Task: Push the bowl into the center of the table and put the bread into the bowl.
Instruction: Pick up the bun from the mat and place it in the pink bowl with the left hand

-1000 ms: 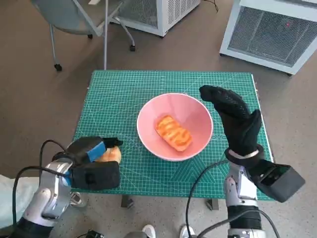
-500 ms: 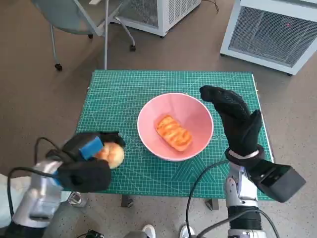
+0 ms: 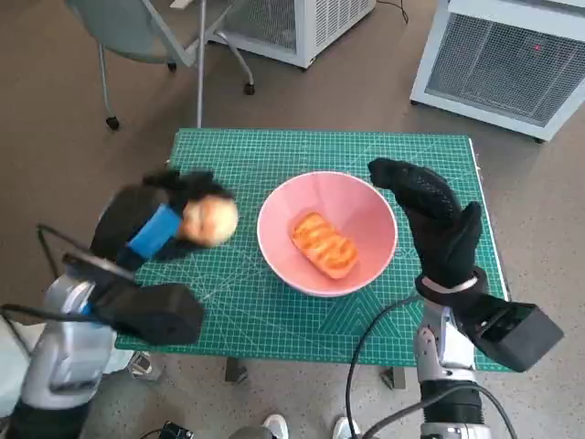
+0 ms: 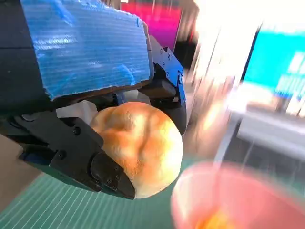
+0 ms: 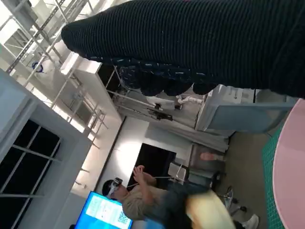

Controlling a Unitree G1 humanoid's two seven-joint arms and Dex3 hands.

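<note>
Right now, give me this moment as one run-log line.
left hand: holds bread roll, lifted beside bowl | right hand: open at bowl's right rim | bowl: mid-table, one pastry inside | roll: not yet in
</note>
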